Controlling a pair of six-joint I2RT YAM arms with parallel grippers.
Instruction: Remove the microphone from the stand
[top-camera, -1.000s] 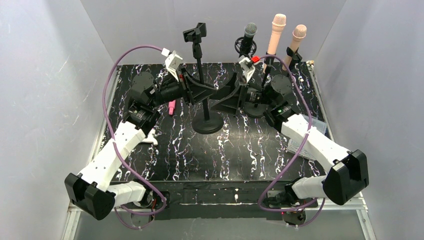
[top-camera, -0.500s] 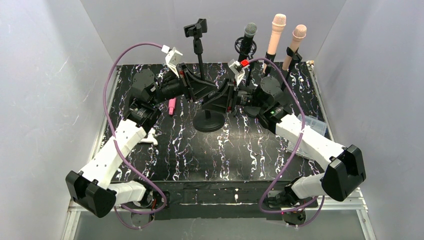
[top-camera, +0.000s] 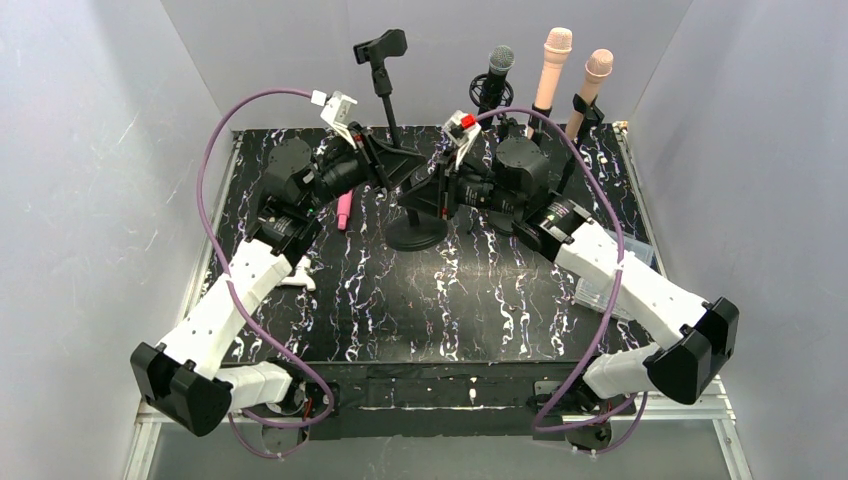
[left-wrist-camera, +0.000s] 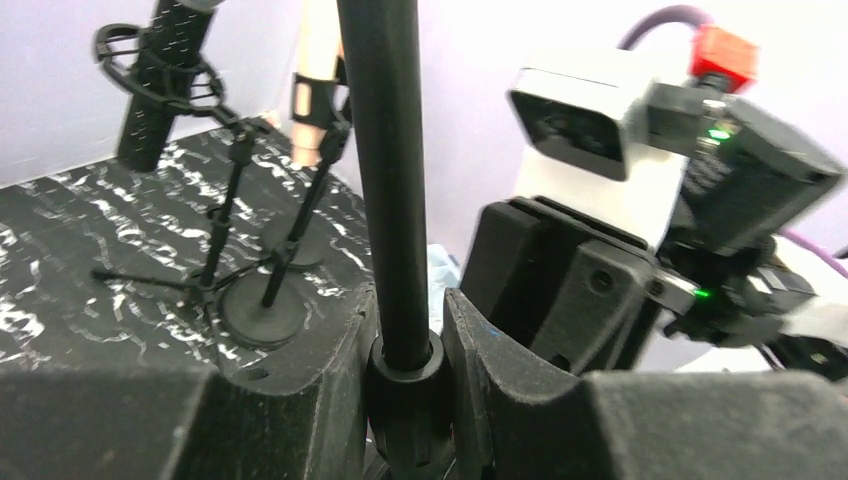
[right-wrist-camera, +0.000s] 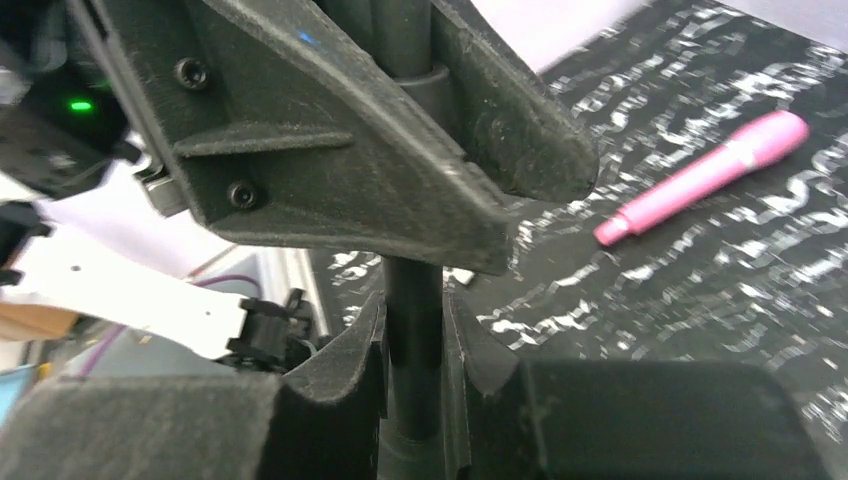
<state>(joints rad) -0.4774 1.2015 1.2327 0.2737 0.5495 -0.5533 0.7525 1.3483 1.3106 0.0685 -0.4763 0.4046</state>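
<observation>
Your table top (top-camera: 480, 300) is black, veined all over with white marbling. On it left of centre lies a bright pink microphone (top-camera: 344, 213), next to the all-black stand (top-camera: 415, 236). Along the far edge you see a black microphone (top-camera: 497, 72) and two peach-pink microphones (top-camera: 553, 65), while your white-and-black left arm (top-camera: 235, 290) and right arm (top-camera: 630, 280) each trail a purple cable (top-camera: 213, 170).

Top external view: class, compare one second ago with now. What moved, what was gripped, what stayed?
The right gripper swung left to the central stand's pole and shut on it, right next to the left gripper. The stand's clip tipped left. Unchanged: the left gripper's hold on the pole, the pink microphone lying on the table, the back-row microphones.
</observation>
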